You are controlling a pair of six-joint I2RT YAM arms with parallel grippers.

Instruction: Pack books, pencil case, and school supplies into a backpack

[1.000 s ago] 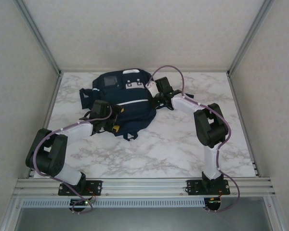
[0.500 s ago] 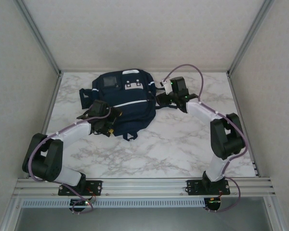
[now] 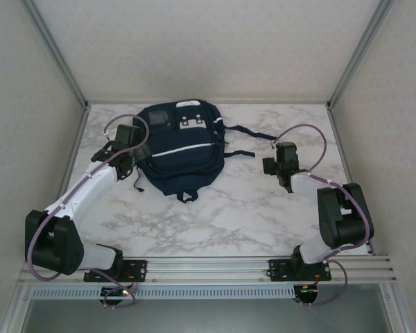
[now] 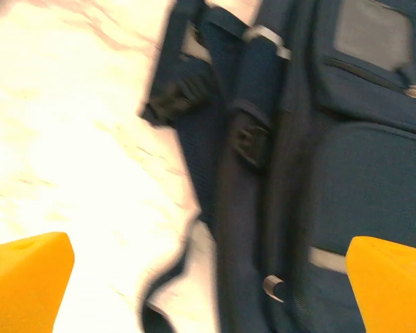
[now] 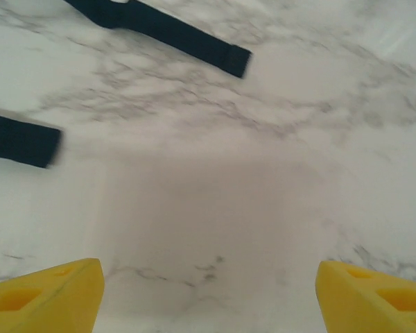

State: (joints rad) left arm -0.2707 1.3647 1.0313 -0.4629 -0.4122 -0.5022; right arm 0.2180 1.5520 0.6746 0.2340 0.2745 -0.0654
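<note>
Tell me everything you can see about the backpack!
The backpack is big, navy-blue fabric, lying flat on the marble table, toward the back left. A white stripe crosses its middle, with a grey patch and a white patch near the top. Dark straps trail out to the right. The open left claw hangs over its left edge; whether they touch can't be told.
</note>
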